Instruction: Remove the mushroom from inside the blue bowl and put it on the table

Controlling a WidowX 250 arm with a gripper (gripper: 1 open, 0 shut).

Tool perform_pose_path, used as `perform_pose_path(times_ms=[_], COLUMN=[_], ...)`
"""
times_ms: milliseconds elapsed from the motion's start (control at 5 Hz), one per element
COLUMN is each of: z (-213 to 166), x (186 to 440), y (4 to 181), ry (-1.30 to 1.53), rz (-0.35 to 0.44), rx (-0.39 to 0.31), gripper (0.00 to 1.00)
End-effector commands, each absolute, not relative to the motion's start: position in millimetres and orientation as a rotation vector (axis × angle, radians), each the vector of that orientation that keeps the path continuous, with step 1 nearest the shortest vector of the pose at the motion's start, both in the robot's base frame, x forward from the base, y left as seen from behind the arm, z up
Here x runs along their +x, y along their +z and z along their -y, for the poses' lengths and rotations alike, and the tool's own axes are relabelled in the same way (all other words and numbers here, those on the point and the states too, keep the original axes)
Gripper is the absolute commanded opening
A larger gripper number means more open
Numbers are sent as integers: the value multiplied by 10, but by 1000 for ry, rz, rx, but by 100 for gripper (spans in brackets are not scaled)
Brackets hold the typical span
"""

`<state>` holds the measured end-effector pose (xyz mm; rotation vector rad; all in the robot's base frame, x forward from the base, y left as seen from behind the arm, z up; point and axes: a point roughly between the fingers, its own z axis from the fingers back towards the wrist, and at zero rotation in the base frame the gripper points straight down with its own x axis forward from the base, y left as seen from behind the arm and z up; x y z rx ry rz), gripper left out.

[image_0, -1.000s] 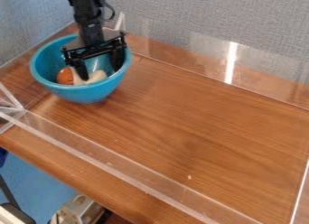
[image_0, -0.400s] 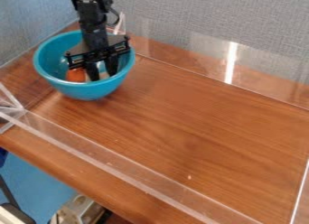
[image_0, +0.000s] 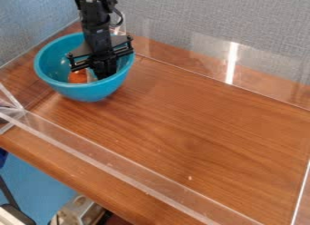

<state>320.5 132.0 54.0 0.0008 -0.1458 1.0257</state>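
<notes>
1. The black arm [image_0: 94, 13] reached down from above at the desk's far left corner, roughly upright, with its lower end inside the blue bowl [image_0: 71, 91].
2. The jaws were down within the bowl, below its far rim, and had closed together; whether they pinched the mushroom [image_0: 79, 76] could not be told.
3. The mushroom lay inside the bowl, toward its left side, with its orange-brown cap showing and the rest partly hidden by the jaws and the bowl's wall.
4. The bowl stood on the desk [image_0: 194, 129] near the far left corner, close to the far edge.
5. Counted: one arm, one bowl and one mushroom that could be made out.
6. Against the earliest frame, the jaws had drawn in from a wide spread across the bowl to a narrow bunch, and the orange-brown cap showed farther right. The bowl stood in nearly the same place.
</notes>
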Motion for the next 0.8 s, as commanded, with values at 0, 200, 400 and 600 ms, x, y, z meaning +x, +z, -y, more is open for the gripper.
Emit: perform_pose_path(times_ms=[0, 200, 400, 600], z=[-1264, -1214, -1212, -1181], x=[3214, 3156, 3198, 3233], y=[932, 1084, 1254, 1471], ry=[1030, 1049, 973, 888], rz=[252, 276, 287, 299], rx=[-13, -18, -31, -54], gripper=[0, 0, 0, 0])
